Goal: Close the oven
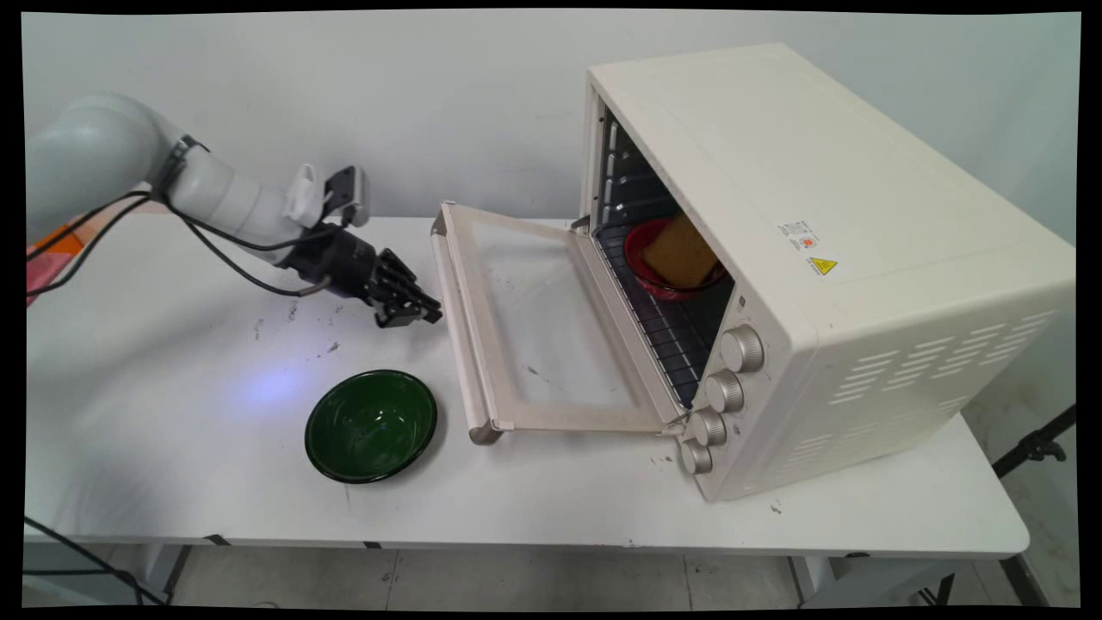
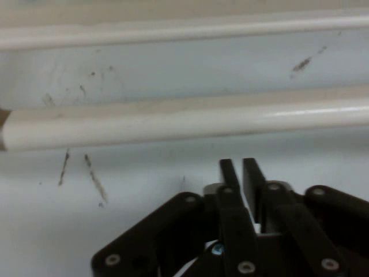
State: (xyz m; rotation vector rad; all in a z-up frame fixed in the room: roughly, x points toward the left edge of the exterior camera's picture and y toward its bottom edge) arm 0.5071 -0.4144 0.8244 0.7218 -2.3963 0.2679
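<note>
My black gripper (image 1: 422,315) hangs low over the white table, just left of the oven door's handle (image 1: 451,319). Its fingers are shut with nothing between them; in the hand view the gripper (image 2: 241,167) points at the cream handle bar (image 2: 184,120) a short way ahead, without touching it. The cream toaster oven (image 1: 826,258) stands at the right with its glass door (image 1: 534,327) folded down flat. Inside, on the wire rack, sits a red bowl (image 1: 641,258) holding a tan sponge-like block (image 1: 682,250). A dark green bowl (image 1: 371,424) rests empty on the table below the gripper.
Several silver knobs (image 1: 725,389) line the oven's front right. Black cables (image 1: 232,258) hang from the arm. Dark scuff marks (image 1: 293,327) dot the table (image 1: 172,448) near the gripper. A black stand leg (image 1: 1037,443) shows off the table's right end.
</note>
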